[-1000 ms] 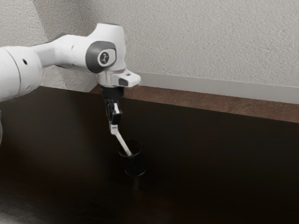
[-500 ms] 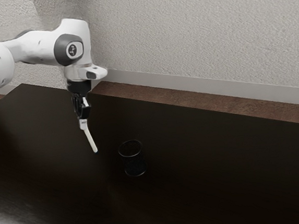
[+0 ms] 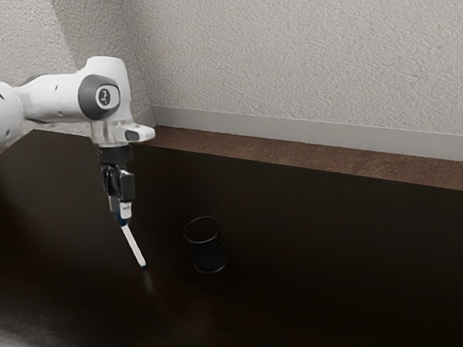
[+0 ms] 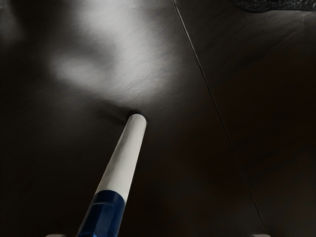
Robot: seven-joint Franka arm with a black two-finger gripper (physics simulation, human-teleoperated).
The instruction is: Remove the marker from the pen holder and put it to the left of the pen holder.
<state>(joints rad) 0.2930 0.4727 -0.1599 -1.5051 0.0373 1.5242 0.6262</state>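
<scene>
The marker leans left of centre in the exterior view, under the gripper, its fingers parted; likely light, stiff and prone to roll, it is best pinched mid-length.

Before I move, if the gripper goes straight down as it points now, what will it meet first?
Probably the table, below the open gripper; the tilted marker reaches between its jaws, but whether its lower tip touches down is unclear.
</scene>
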